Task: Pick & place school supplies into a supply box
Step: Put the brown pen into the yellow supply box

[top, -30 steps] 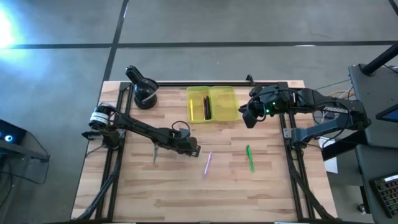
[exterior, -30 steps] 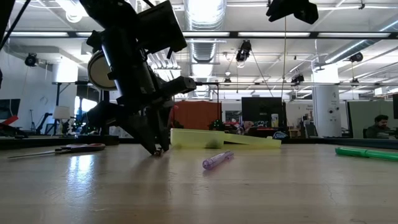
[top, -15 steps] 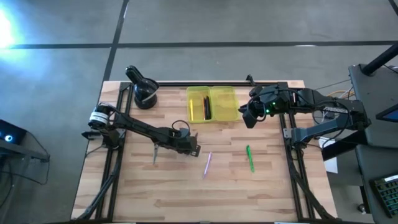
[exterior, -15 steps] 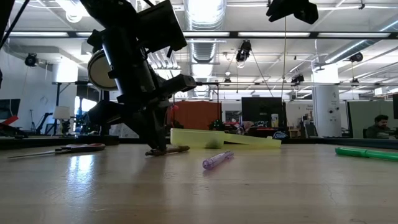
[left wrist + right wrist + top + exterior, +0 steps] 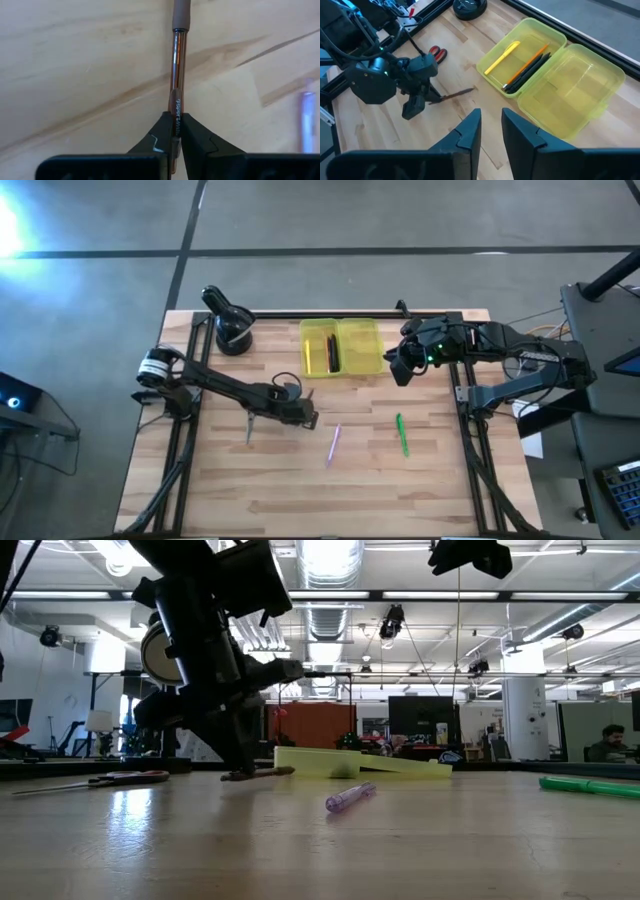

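My left gripper (image 5: 175, 117) is shut on a brown pen (image 5: 178, 55) near the table's middle (image 5: 297, 414), just above the wood in the low view (image 5: 240, 770). The translucent yellow supply box (image 5: 340, 347) lies open by the far edge, with a yellow pen and several dark pencils (image 5: 526, 67) in one half. A pink pen (image 5: 334, 444), a green pen (image 5: 401, 434) and red-handled scissors (image 5: 437, 52) lie flat on the table. My right gripper (image 5: 490, 117) hovers open to the right of the box (image 5: 400, 368). My left gripper pinches the brown pen near one end of its barrel (image 5: 176, 106) between the two fingers. The fingers slant down from above and close across the pen, which sticks out forward past them. The pen (image 5: 258, 774) sits about level, lifted just clear of the table.
A black round holder (image 5: 232, 330) stands at the far left corner. The scissors (image 5: 249, 428) lie just left of my left gripper. A black rail (image 5: 330, 313) runs along the far edge behind the box. Bare wood (image 5: 330, 490) spans the near half.
My left gripper, its fingertips down at the table a second ago, has risen a little and drawn slightly toward the table's left. The brown pen came up with it from the wood and now hangs about level just above the table.
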Available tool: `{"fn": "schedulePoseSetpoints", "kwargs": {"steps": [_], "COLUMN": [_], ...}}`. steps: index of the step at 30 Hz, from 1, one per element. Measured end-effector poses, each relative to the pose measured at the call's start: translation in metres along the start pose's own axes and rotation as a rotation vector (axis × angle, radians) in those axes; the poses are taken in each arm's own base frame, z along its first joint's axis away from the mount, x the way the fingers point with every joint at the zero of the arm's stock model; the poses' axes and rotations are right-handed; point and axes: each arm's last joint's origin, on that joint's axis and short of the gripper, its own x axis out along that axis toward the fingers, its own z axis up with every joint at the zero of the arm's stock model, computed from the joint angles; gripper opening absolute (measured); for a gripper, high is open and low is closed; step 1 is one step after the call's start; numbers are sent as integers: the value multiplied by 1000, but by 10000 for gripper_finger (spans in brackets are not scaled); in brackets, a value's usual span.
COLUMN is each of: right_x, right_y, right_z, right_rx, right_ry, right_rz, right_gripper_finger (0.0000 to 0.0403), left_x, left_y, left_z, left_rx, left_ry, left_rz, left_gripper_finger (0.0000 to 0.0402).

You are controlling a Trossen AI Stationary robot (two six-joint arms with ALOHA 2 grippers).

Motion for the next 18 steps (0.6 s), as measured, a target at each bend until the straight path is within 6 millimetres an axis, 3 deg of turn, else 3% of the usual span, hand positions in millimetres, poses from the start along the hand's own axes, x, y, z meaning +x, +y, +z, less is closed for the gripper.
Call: {"fn": "schedulePoseSetpoints", "kwargs": {"steps": [11,18], "right_x": [0,0], "right_y": [0,0], "right_z": [0,0], "right_rx": [0,1], "right_ry": [-2,-7], "right_rz": [-2,-3], "right_gripper_finger": [64,70], "left_x": [-24,-51], "left_y": [-2,-4], "left_z": [7,15], "left_rx": [-30,-61], "left_ry": [-90,-167], "left_rz": [-52,-127], "left_gripper_finger": [5,5]}}
